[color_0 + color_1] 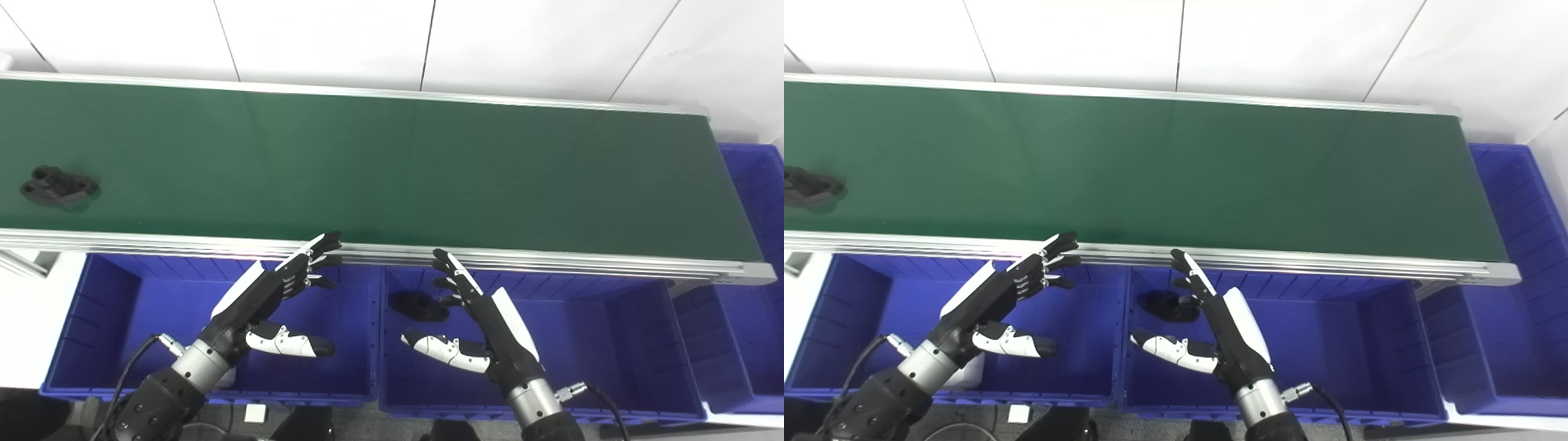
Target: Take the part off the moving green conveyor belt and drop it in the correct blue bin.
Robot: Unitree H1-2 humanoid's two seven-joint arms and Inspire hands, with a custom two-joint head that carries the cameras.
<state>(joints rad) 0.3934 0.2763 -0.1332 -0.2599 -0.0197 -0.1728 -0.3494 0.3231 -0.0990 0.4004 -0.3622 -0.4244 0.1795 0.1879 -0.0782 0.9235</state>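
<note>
Low in the frame, left hand (269, 303) and right hand (474, 327) spread and holding nothing above the blue bins (202, 392), staged near the belt's front rail, likely awaiting the black part (58, 185) riding the green conveyor belt (392, 171) at far left.

Wide bare green belt (392, 171), only a black part (58, 185) far left.

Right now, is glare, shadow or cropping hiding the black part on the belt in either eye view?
Left eye view: black part whole and fairly sharp on the matte green belt, no glare. Right eye view: it touches the left frame edge, low contrast. Both hands, left hand and right hand, are open over the bins.
</note>
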